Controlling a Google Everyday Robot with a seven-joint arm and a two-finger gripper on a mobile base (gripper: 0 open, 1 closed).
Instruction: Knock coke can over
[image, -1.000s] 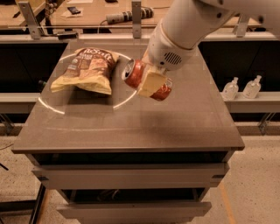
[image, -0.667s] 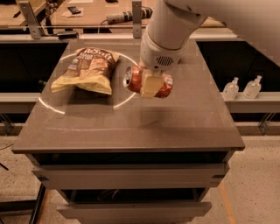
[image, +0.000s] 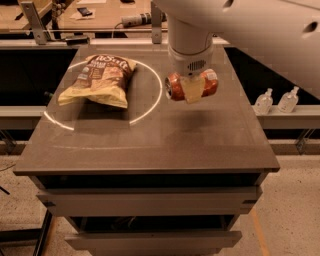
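Camera view: one grey table (image: 150, 145), drawers fitted beneath.
Item 1: coke can (image: 210, 82), held on its side with the silver top turned toward the left edge, over the right half of the table nearer the far edge; a shadow is cast below it.
Item 2: gripper (image: 192, 91), clamped around the can's middle.
Item 3: chip bag (image: 100, 80), laid flat by the far left corner.
Item 4: two small bottles (image: 263, 101), seen beyond the right edge.

Grey cabinet (image: 150, 145) (drawers (image: 150, 202) below) on speckled floor (image: 295, 220).
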